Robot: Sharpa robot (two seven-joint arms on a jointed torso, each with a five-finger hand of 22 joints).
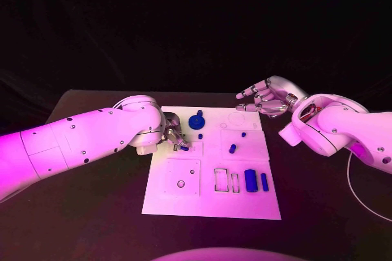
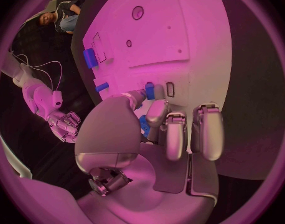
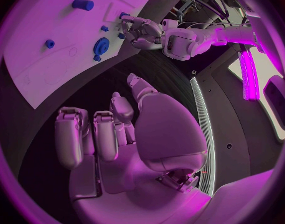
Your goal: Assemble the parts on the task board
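Note:
The white task board point(image 1: 212, 200) lies in the middle of the black table. My left hand point(image 1: 173, 137) hangs low over its left middle. Thumb and a fingertip point(image 2: 137, 97) meet on a small upright blue part point(image 2: 149, 91) beside a narrow slot point(image 2: 170, 89). A blue gear point(image 1: 196, 122) stands on the far part of the board. Small blue pegs point(image 1: 233, 149) stand near the middle, and two blue blocks point(image 1: 251, 180) lie at the near right. My right hand point(image 1: 263, 99) hovers past the board's far right corner, fingers apart and empty point(image 3: 117, 134).
Empty outlined recesses point(image 1: 222, 179) sit left of the blue blocks, and a small round hole point(image 1: 180, 184) is at the near left. Bare black table point(image 1: 98, 215) surrounds the board. A thin white cable point(image 1: 353, 184) runs along the right side.

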